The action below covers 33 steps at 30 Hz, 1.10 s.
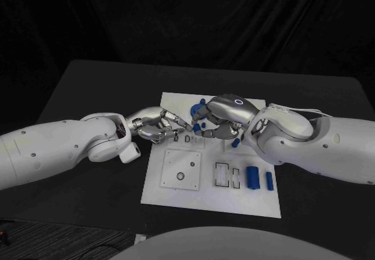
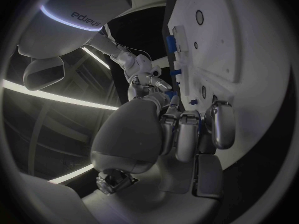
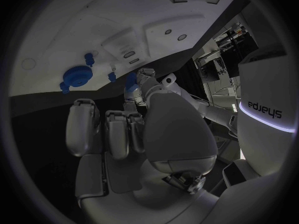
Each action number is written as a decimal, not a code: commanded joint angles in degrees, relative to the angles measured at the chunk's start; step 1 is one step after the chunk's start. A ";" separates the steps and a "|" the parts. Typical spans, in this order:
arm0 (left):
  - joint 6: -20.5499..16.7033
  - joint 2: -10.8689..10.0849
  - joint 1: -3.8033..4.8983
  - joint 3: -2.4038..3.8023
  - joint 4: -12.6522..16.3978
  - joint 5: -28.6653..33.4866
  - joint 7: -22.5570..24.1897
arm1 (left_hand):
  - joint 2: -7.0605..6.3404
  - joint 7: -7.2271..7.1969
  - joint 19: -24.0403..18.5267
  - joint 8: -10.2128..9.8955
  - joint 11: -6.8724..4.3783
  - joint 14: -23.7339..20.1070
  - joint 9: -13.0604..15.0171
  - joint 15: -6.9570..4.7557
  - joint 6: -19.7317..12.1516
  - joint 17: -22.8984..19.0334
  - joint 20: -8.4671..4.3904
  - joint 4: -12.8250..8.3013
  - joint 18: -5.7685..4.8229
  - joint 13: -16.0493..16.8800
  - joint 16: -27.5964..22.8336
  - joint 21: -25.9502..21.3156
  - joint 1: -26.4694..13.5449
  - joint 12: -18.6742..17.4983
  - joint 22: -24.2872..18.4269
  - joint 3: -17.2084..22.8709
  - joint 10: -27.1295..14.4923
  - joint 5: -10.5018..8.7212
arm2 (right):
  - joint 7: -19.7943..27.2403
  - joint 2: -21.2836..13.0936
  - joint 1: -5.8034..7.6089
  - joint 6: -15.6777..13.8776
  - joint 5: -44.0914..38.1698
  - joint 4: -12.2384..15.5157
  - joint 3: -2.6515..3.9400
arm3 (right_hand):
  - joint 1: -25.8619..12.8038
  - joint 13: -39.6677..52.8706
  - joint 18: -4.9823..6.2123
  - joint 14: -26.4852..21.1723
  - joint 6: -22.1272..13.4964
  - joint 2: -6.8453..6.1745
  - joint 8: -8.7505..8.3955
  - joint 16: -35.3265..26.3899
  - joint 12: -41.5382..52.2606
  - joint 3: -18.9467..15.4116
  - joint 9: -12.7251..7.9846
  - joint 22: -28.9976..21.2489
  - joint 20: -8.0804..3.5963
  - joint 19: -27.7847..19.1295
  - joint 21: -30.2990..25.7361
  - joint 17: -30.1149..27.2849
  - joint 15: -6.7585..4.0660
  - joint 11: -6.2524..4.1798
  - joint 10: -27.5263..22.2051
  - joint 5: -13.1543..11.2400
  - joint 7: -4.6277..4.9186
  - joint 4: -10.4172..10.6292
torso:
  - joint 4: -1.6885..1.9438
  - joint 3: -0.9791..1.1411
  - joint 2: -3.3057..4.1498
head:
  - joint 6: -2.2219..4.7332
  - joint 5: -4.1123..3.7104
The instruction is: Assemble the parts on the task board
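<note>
Head view: white rectangular task board (image 1: 234, 203) is lying mid black tabletop (image 1: 94, 81). Left hand (image 1: 159, 127) and right hand (image 1: 221, 116) are meeting over the board's upper part, fingers nearly touching around a small blue part (image 1: 194, 128) between them. Which hand is actually holding it, cannot tell. Right hand is also sitting over a larger blue piece (image 1: 196, 110) at the board's top edge; grip on it unclear. Two blue cylinders are lying lower right on the board, a thick one (image 1: 252, 177) and a thin one (image 1: 269, 181) just beside it. White square plate (image 1: 181, 169) is sitting lower left on the board.

Left wrist view: left hand's fingers (image 2: 187, 134) are curling in over the board's edge, and whether they are pinching anything is hidden. Small blue pegs (image 2: 171, 43) are standing in the board.

Right wrist view: right hand's fingers (image 3: 118, 132) are curling inward, contents hidden. Round blue knob-like part (image 3: 76, 76) is sitting on the board, with a small blue peg (image 3: 112, 76) near it.
</note>
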 commanded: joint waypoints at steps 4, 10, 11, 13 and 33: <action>0.90 0.27 -0.08 0.03 -0.10 0.05 0.36 | -0.06 0.03 -0.64 -0.34 0.44 5.95 0.05 0.23 -0.38 15.09 -0.07 0.17 0.55 15.00 0.15 -0.35 -0.57 0.20 1.20 0.17 5.98 -0.27 | -0.49 0.09 -0.06 0.51 -0.12 -0.05 0.03 | 0.13 15.09 -0.13 5.15 0.74 0.42 0.24 -0.17 0.15 0.33 2.92 11.03 0.24 -0.01 0.18 12.19 0.47 0.47 6.07 0.17 -0.35 -0.05 | 0.00 -0.01 0.07 | -0.13 0.06; 1.15 0.56 -0.09 0.03 -0.35 0.05 0.34 | -0.04 0.02 -0.85 -0.39 0.44 5.95 0.05 0.24 -0.45 15.09 -0.06 0.19 0.60 15.00 0.15 -0.44 -0.59 0.20 1.05 0.19 5.98 -0.29 | -0.60 0.15 -0.06 0.60 -0.12 -0.16 0.03 | 0.24 15.09 -0.12 5.16 0.94 0.47 0.32 -0.16 0.15 0.43 3.00 11.03 0.33 -0.01 0.17 12.20 0.52 0.49 6.07 0.02 -0.36 -0.14 | 0.03 -0.02 0.07 | -0.30 0.13; 1.17 0.60 -0.09 0.03 -0.38 0.05 0.34 | -0.04 0.02 -0.85 -0.39 0.44 5.95 0.05 0.24 -0.45 15.09 -0.06 0.19 0.60 15.00 0.15 -0.44 -0.59 0.20 1.05 0.19 5.98 -0.29 | -0.62 0.17 -0.06 0.61 -0.12 -0.16 0.03 | 0.24 15.09 -0.12 5.16 0.94 0.47 0.32 -0.16 0.15 0.43 3.00 11.03 0.33 -0.01 0.17 12.20 0.52 0.49 6.07 0.02 -0.36 -0.14 | 0.03 -0.01 0.07 | -0.32 0.12; 1.22 0.67 -0.09 0.03 -0.43 0.05 0.33 | -0.04 0.02 -0.85 -0.39 0.44 5.95 0.05 0.24 -0.45 15.09 -0.06 0.19 0.60 15.00 0.15 -0.44 -0.59 0.20 1.05 0.19 5.98 -0.29 | -0.65 0.19 -0.06 0.60 -0.12 -0.16 0.03 | 0.26 15.09 -0.10 5.15 0.96 0.47 0.33 -0.18 0.15 0.45 3.01 11.01 0.35 -0.05 0.09 12.17 0.53 0.49 6.07 -0.08 -0.36 -0.16 | -0.01 -0.01 0.07 | -0.34 0.12; 1.73 1.24 -0.13 0.03 -1.03 0.05 0.09 | 0.00 -0.05 -1.42 -1.10 0.45 5.95 -0.12 0.29 -1.58 15.09 0.02 0.21 0.71 15.00 0.15 -0.79 -0.69 0.20 0.77 0.33 5.98 -0.43 | -0.64 0.41 -0.07 0.36 -0.12 -0.19 0.03 | 0.18 15.09 -0.09 5.17 1.06 0.44 0.34 -0.12 0.15 0.42 3.07 11.01 0.43 -0.04 0.09 12.24 0.56 0.51 6.07 -0.55 -0.35 -0.15 | -0.02 -0.01 0.04 | -0.38 0.05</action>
